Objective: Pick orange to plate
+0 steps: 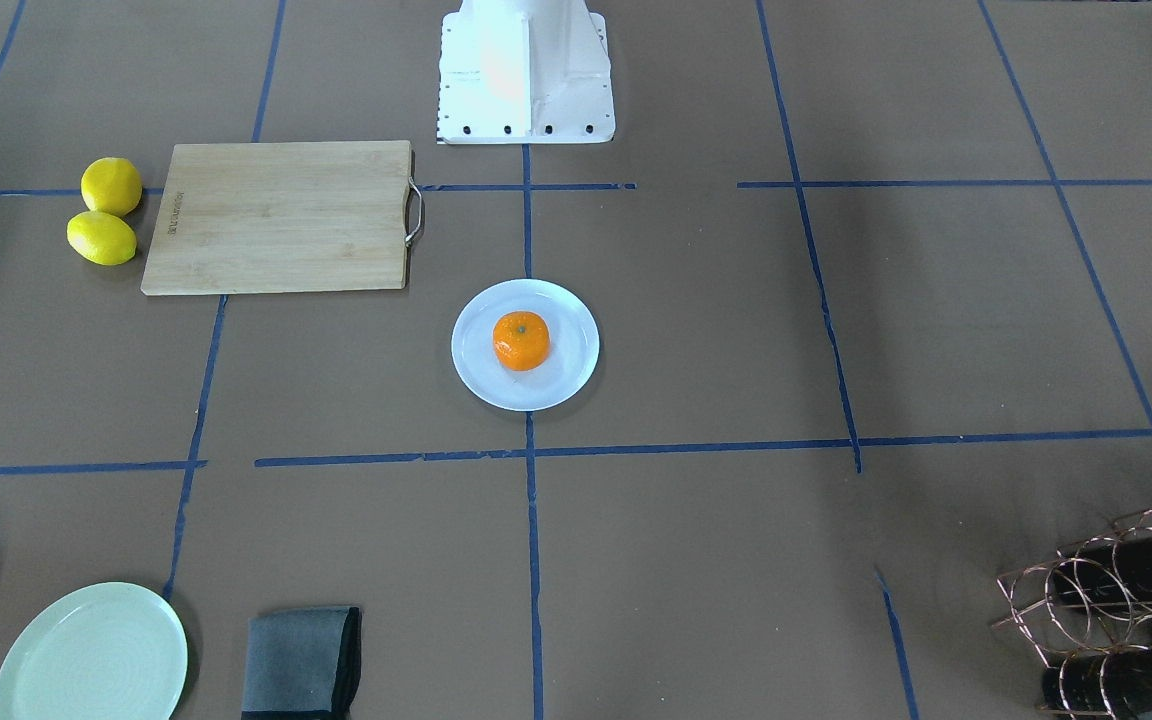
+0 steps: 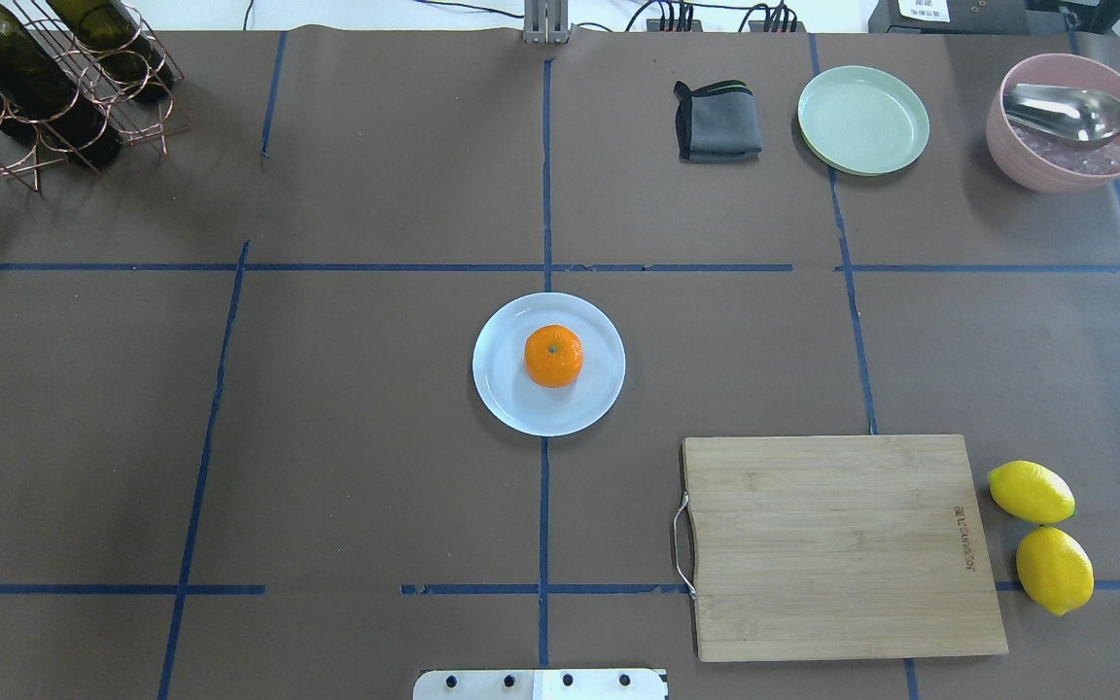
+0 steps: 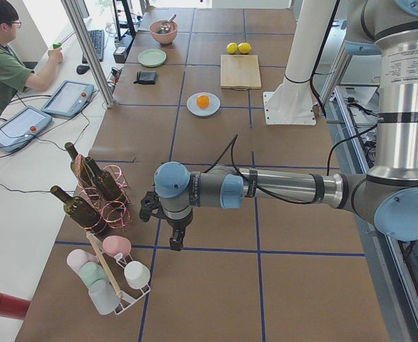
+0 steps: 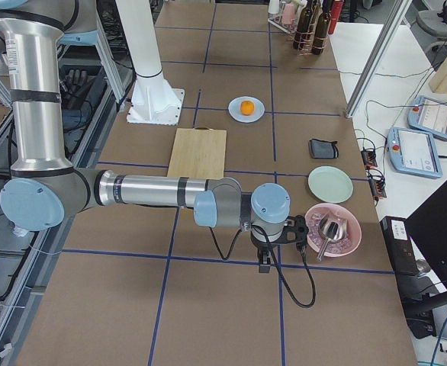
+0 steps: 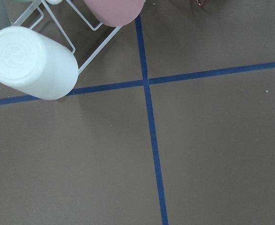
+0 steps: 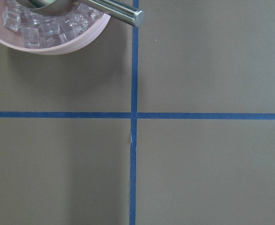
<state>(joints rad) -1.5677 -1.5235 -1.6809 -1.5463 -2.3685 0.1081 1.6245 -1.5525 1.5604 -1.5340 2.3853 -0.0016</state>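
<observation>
Since the orange (image 2: 553, 356) is already seated at the middle of the plate (image 2: 511, 403), the task is judged done; the left gripper (image 3: 175, 242) and right gripper (image 4: 262, 263) are best held well apart from it. Both are parted.
</observation>
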